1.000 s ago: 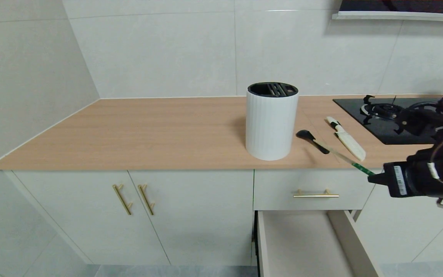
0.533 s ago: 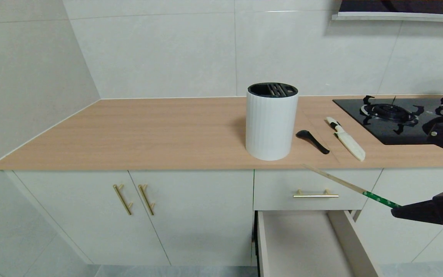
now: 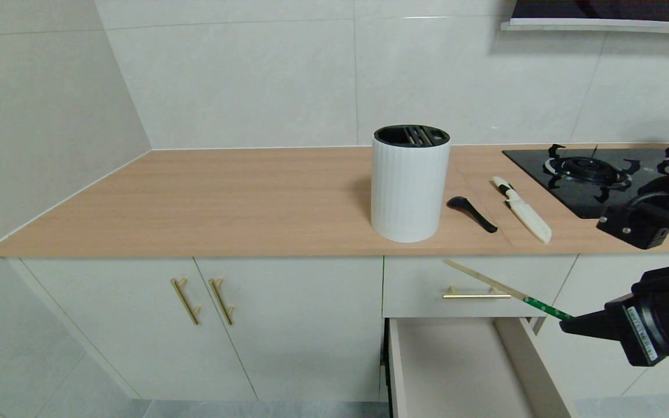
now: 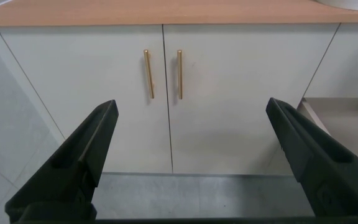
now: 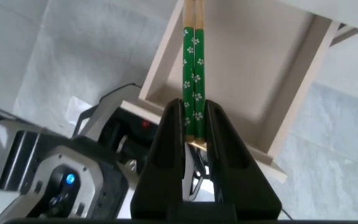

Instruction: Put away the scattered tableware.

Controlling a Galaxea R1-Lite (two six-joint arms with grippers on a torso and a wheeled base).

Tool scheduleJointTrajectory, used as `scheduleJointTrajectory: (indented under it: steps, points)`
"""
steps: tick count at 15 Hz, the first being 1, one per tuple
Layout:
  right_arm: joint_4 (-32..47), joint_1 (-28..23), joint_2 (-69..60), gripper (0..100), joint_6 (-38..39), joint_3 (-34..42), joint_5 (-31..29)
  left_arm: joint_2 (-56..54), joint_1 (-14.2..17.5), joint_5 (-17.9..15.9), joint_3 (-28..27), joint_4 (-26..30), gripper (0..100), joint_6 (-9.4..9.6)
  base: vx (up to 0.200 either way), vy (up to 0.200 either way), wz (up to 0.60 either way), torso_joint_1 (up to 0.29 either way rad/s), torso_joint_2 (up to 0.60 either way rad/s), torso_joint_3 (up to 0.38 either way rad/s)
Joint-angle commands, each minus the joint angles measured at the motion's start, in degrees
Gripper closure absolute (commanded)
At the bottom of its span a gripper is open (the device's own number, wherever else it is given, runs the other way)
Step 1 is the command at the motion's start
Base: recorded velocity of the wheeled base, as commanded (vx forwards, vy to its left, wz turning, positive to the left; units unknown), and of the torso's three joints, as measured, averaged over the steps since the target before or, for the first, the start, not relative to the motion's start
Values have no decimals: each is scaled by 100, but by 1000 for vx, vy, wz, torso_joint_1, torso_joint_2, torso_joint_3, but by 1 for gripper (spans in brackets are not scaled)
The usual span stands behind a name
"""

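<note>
My right gripper (image 3: 572,323) is shut on a pair of wooden chopsticks (image 3: 500,284) with green patterned ends, held slanting in front of the cabinet above the open drawer (image 3: 456,371). In the right wrist view the chopsticks (image 5: 193,74) run out from between the shut fingers (image 5: 192,127) over the drawer's pale inside (image 5: 241,68). On the wooden counter lie a black spoon (image 3: 471,212) and a white knife (image 3: 521,209), right of the white utensil holder (image 3: 409,183). My left gripper (image 4: 191,155) is open, low in front of the double cabinet doors (image 4: 166,93).
A black gas hob (image 3: 590,174) sits at the counter's far right. A closed drawer with a gold handle (image 3: 477,295) is above the open one. The counter (image 3: 195,197) left of the holder is bare wood.
My right gripper carried the chopsticks off the counter's edge and down in front of the cabinet, then shifted left toward the open drawer. Spoon, knife and holder stayed put.
</note>
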Motion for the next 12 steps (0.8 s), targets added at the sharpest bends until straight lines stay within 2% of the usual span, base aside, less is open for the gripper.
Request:
scheduleJointTrajectory:
  steps: [1, 5, 12]
  points:
    - [-183, 1, 376, 100, 1, 207, -23, 2, 0, 2, 0, -1, 0, -1, 0, 0, 0, 0, 0, 0]
    - [-368, 1, 578, 100, 1, 303, -5, 2, 0, 2, 0, -1, 0, -1, 0, 0, 0, -31, 80, 45]
    - [-368, 1, 683, 100, 1, 321, -5, 2, 0, 2, 0, -1, 0, -1, 0, 0, 0, -181, 452, 265]
